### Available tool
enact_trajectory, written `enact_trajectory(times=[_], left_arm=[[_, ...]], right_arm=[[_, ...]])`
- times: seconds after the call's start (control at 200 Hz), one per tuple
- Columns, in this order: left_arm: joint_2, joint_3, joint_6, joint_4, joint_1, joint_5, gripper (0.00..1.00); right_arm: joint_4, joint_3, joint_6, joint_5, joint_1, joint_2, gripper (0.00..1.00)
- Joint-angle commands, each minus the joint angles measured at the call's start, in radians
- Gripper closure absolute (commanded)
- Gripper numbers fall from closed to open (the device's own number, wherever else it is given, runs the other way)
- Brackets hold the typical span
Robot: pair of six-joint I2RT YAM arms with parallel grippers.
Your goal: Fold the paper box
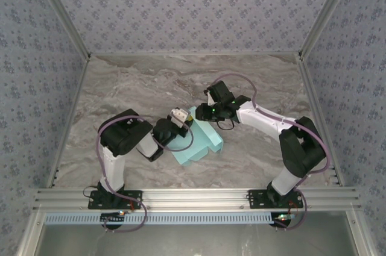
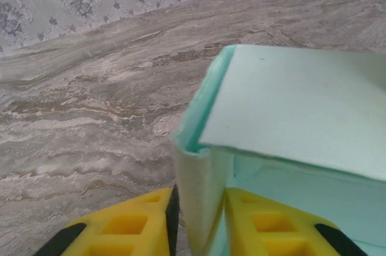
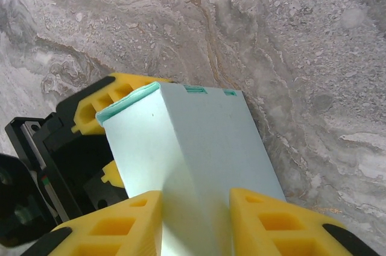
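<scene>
At middle of bench (image 1: 139, 81), box (image 1: 205, 141) blocking centre. Over its far end, left gripper (image 2: 200, 208) and right gripper (image 3: 196, 208) crowding together, jaws clamping card. Open surface lying behind and beside arms; walls (image 1: 36, 87) hemming three sides.

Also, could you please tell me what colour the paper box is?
Plain pale cyan-blue; the paper box shows best in the right wrist view.

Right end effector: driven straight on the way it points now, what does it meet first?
The paper box, already gripped by the right end effector and running ahead. Past its far end, the left end effector's fingers sit just left of that line; depth unclear.
</scene>
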Motion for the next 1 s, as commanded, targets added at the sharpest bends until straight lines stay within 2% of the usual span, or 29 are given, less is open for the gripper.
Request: enact_trajectory(times=[0.0, 0.205, 0.31, 0.445, 0.6, 0.725, 0.849, 0.994], left_arm=[[-0.05, -0.027, -0.036, 0.006, 0.012, 0.024, 0.67], [-0.175, -0.112, -0.043, 0.006, 0.013, 0.015, 0.55], [-0.266, -0.158, -0.095, 0.002, 0.012, 0.05, 0.54], [-0.39, -0.209, -0.147, -0.054, 0.011, 0.019, 0.54], [-0.576, -0.22, -0.247, -0.277, 0.072, -0.048, 0.54], [-0.721, -0.164, -0.341, -0.584, 0.151, -0.058, 0.52], [-0.816, -0.179, -0.323, -0.644, 0.177, -0.068, 0.52], [-0.896, -0.175, -0.361, -0.774, 0.243, -0.067, 0.51]], right_arm=[[-0.113, 0.004, -0.024, -0.002, -0.006, 0.038, 0.66], [-0.094, 0.013, -0.118, -0.064, -0.032, 0.032, 0.65], [-0.115, 0.043, -0.202, -0.071, -0.035, 0.036, 0.62], [-0.134, 0.069, -0.283, -0.049, -0.032, 0.038, 0.54], [-0.187, 0.154, -0.357, 0.027, -0.022, 0.037, 0.45], [-0.229, 0.209, -0.412, 0.066, -0.022, 0.047, 0.39], [-0.266, 0.276, -0.46, 0.101, -0.022, 0.09, 0.36], [-0.358, 0.395, -0.497, 0.084, -0.01, 0.181, 0.3]])
